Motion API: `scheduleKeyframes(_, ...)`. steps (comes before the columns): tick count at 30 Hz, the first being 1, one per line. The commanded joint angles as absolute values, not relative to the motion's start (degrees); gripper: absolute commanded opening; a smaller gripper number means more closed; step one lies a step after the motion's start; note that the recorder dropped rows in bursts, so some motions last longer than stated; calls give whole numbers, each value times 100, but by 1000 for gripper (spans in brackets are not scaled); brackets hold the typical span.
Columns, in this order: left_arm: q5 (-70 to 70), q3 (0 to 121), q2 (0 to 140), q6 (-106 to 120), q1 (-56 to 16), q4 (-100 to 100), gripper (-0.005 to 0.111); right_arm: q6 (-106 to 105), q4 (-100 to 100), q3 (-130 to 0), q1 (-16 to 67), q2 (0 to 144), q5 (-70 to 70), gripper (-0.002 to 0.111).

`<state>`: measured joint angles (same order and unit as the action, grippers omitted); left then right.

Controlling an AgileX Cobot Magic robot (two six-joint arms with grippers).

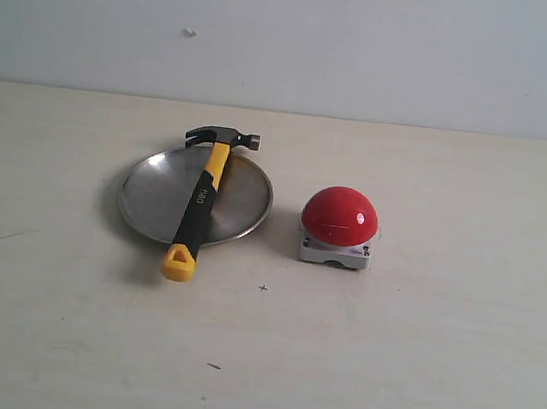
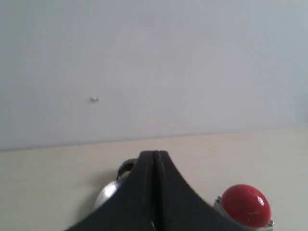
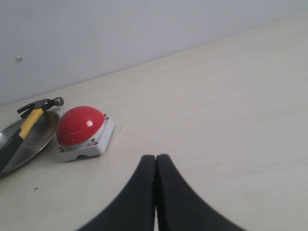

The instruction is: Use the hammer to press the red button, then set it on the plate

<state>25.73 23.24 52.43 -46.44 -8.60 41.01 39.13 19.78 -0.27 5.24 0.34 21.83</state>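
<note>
The silver plate (image 1: pixel 149 193) sits on the left of the table (image 1: pixel 434 367). The hammer (image 1: pixel 200 205) lies across it. Its dark head pokes past the far rim and its yellow end hangs over the near rim. Just to the right is the red button (image 1: pixel 339 216), not touching the plate. The left gripper (image 2: pixel 154 155) is squeezed tight with nothing in it, and the plate peeks out behind it. The right gripper (image 3: pixel 156 158) is squeezed tight and empty too, well apart from the button and hammer.

Hammer (image 1: pixel 200 200) across silver plate (image 1: pixel 244 201), red button (image 1: pixel 339 216) just beside it.
Dark head passes the plate's far rim, yellow handle end its near rim; the dome stands on a grey base.
</note>
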Motion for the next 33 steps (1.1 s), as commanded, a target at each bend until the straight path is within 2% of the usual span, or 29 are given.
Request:
scheduleKeyframes(1, 2275, 2014, 4368, -3725, -851, 3164, 0, 3908, 1959, 0, 537, 0, 2130, 0)
scheduleKeyframes(10, 1512, 1882, 3234, -3390, -851, 2897, 0, 3908, 1959, 0, 537, 0, 2130, 0)
scheduleKeyframes(17, 1577, 1437, 2581, -1028, -851, 539, 0, 3908, 1959, 0, 537, 0, 2130, 0)
scheduleKeyframes(33, 1331, 392, 1206, -1077, -851, 623, 0, 3908, 1959, 0, 537, 0, 2130, 0)
